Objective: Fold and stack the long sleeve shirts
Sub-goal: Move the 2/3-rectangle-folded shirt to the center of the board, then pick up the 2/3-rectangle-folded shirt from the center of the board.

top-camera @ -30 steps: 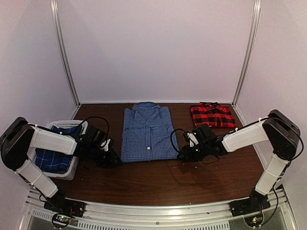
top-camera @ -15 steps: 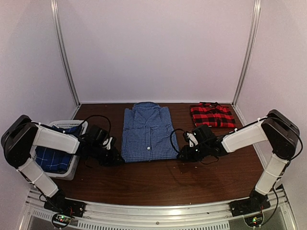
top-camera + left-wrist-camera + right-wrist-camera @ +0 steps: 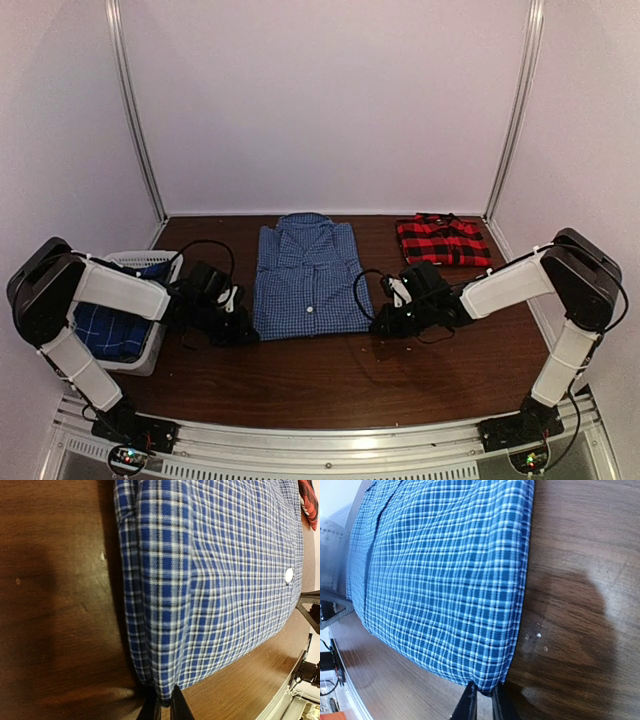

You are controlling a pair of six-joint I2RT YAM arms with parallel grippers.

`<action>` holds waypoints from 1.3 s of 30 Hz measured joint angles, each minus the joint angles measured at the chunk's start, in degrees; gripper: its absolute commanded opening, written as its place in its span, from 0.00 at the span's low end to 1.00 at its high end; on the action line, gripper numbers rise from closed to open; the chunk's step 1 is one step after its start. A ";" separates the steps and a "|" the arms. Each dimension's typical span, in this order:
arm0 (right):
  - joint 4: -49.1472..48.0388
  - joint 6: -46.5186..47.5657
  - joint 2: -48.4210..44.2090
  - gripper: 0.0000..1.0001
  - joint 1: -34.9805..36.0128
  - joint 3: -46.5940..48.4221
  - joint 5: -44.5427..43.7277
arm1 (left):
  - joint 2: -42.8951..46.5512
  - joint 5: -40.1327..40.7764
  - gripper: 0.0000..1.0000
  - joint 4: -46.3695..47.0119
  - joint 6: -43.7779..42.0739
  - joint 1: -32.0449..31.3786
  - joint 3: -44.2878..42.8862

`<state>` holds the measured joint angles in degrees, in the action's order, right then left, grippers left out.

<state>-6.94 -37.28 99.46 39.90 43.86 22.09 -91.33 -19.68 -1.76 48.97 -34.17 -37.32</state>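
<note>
The blue-and-white gingham shirt [image 3: 308, 280] lies folded flat in the middle of the table, collar to the back. My left gripper [image 3: 244, 331] is at its near left corner. In the left wrist view the gripper [image 3: 165, 706] is shut on that corner of the shirt [image 3: 210, 580]. My right gripper [image 3: 378, 325] is at the near right corner. In the right wrist view this gripper [image 3: 484, 699] pinches the checked cloth [image 3: 440, 575]. The red-and-black plaid shirt [image 3: 443, 240] lies folded at the back right. A darker blue plaid shirt [image 3: 108, 330] fills the basket at the left.
A white basket [image 3: 140, 258] stands at the table's left edge, just behind my left arm. The brown table [image 3: 340, 380] runs to a metal rail at the front. White walls close in the back and both sides.
Both grippers have closed on the near corners of the gingham shirt. The left gripper has edged right toward the shirt. The shirt itself lies as before.
</note>
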 measured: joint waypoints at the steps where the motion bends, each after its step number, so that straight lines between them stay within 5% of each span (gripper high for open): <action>1: 0.02 -0.15 0.04 0.03 0.04 -0.02 0.00 | 0.00 0.02 0.01 0.00 0.02 -0.11 0.00; 18: 0.92 -1.66 -11.87 0.00 4.98 -8.20 -2.01 | 14.01 2.95 0.00 -5.27 1.44 -4.96 4.92; 29: 7.32 -8.09 -31.69 0.00 15.98 -15.65 -9.09 | 31.63 11.19 0.00 -15.72 9.57 -19.06 8.17; 39: 19.61 -8.92 -40.46 0.00 18.36 -7.08 -15.17 | 35.04 19.08 0.00 -27.61 10.51 -22.91 -4.70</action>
<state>12.67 -46.19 59.00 58.26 36.77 6.92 -56.29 -0.60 -29.36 59.48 -57.08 -42.02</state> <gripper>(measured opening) 0.008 0.015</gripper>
